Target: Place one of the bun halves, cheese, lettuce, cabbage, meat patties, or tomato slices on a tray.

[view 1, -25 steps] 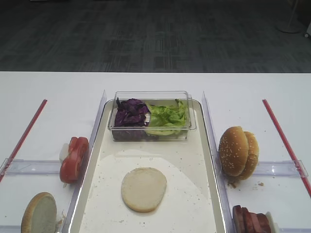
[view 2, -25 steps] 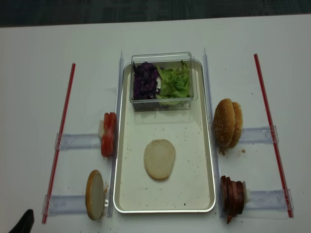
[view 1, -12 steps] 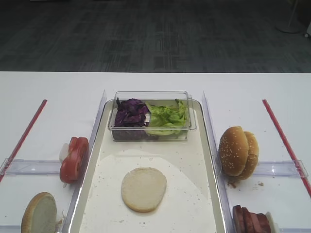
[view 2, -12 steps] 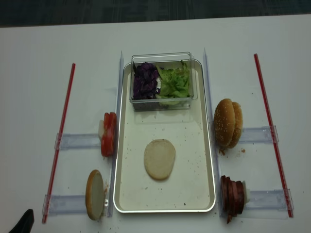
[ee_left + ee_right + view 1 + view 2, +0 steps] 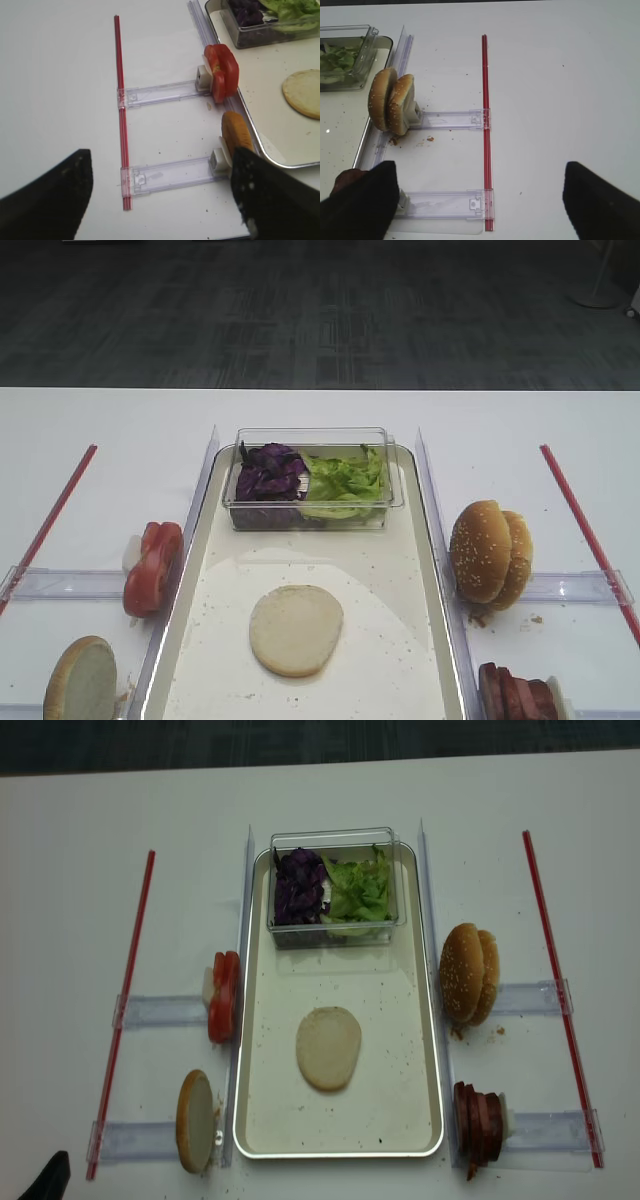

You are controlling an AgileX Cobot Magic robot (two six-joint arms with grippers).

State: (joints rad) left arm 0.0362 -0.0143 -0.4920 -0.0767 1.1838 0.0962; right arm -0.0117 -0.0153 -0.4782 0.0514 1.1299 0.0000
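Left gripper (image 5: 160, 192) stayed spread wide and empty at the lower left, unmoved; the round pale-cream bun half (image 5: 328, 1047) lay unchanged mid-frame on the silvery-cream metal tray (image 5: 420, 1050); the right gripper (image 5: 479, 200) likewise stood parted, empty.

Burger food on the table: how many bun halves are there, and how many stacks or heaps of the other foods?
bun halves: 4
stack of tomato slices: 1
stack of meat patties: 1
heap of lettuce: 1
heap of cabbage: 1
Total: 8
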